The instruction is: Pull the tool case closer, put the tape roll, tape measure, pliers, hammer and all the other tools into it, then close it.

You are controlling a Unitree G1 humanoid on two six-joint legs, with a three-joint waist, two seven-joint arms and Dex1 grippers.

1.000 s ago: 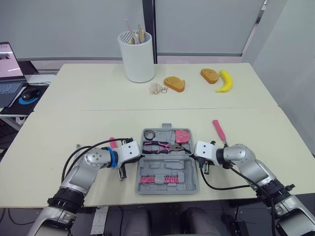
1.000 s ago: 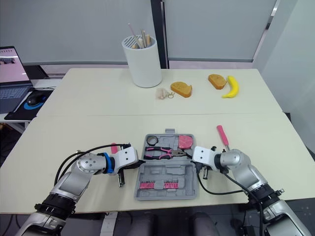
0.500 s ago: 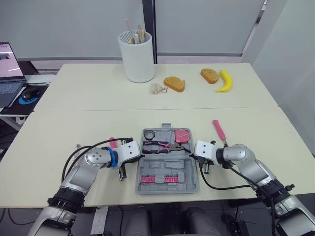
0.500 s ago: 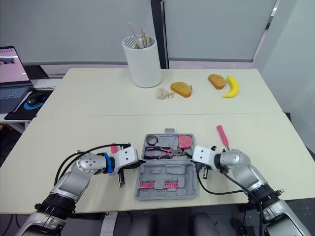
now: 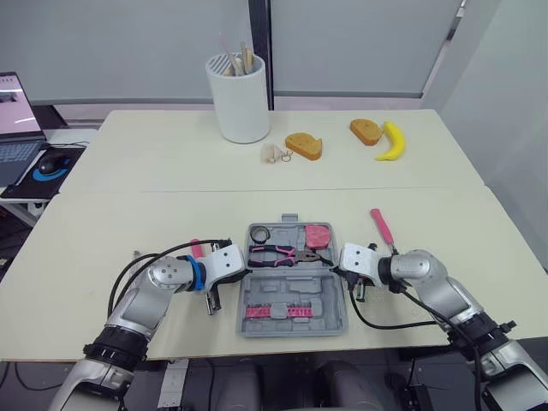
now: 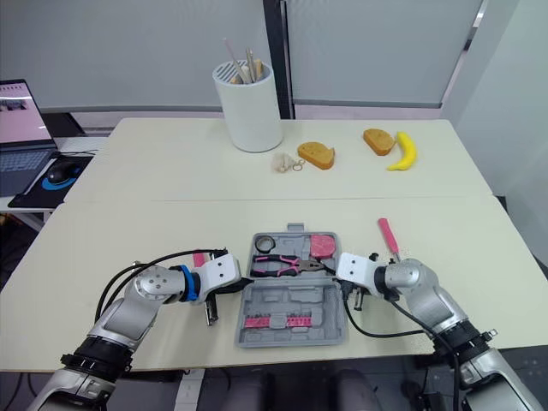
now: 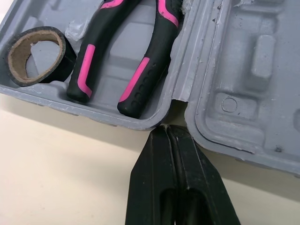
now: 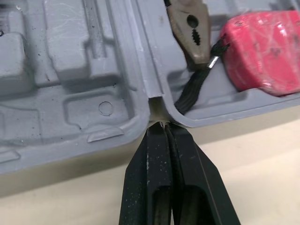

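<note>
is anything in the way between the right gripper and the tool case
Nothing visible. The right gripper, fingers shut, has its tips right at the rim of the tool case, where its two halves join, with no object between them.

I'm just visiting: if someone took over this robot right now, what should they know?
Left gripper: shut, empty, tips at a hinge notch of the open tool case.
Right gripper: shut, empty, at the opposite notch.
Inside: tape roll, pliers, tape measure.
Outside: a pink-handled tool right of the case, a pink item left of it, partly hidden.
Left to do: pack those, close the case.
</note>
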